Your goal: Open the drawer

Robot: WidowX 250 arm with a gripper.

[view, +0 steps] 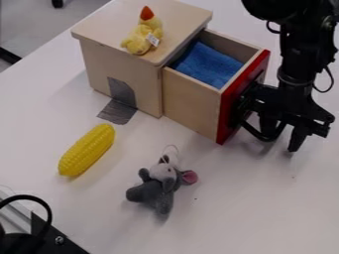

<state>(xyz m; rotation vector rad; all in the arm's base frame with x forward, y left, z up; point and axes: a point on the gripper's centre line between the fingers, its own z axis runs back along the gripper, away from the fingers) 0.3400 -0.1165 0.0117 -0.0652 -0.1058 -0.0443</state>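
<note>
White tabletop (225, 225) stretches under everything we see in the camera view, with grey floor (33, 27) past its edge, beyond the wooden cabinet (98, 62). We find the drawer (191, 106) pulled out from the cabinet's side, its red front (230, 106) standing away from the cabinet and a blue cloth (208, 64) lying inside. Just outside that red front, we see the black gripper (282, 140) pointing down, its two fingers spread apart with a gap between them; we cannot tell whether its body touches the front. On top of the cabinet we have a yellow plush chick (141, 38) with an orange tip. Grey tape (122, 94) runs down the cabinet's near side onto the table. Nearer to us than the cabinet lie yellow corn (86, 150) and, well apart from it, a grey plush mouse (159, 187).
</note>
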